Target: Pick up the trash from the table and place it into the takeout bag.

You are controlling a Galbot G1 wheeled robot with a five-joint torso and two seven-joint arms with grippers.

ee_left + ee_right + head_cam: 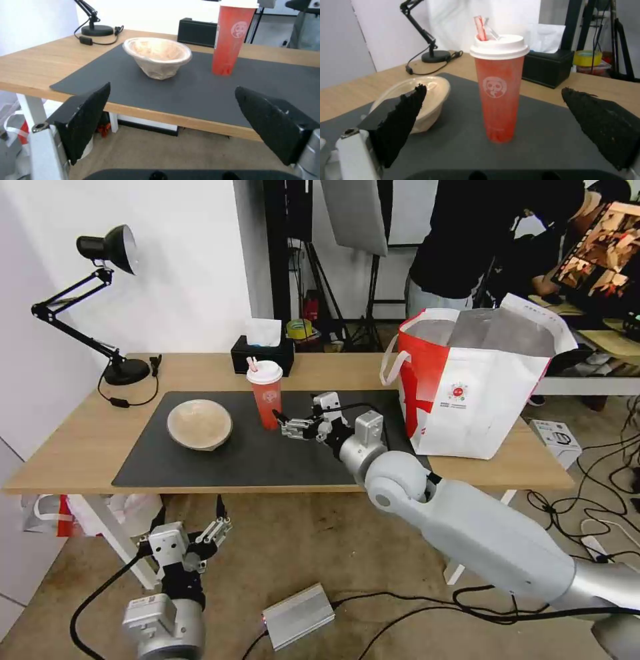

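Right wrist view: red cup stands upright just beyond the spread right hand (not touching).

- The white, grey-jointed right arm reaches forward, its black-fingered right gripper spread open.
- The left arm's black-fingered left gripper hangs low, fingers apart.

Room behind and below the work area.
A white wall closes the back left; a black desk lamp and black tissue box stand before it. Dark stands and a grey panel rise behind. The tan floor carries black cables, a silver box and a small carton.
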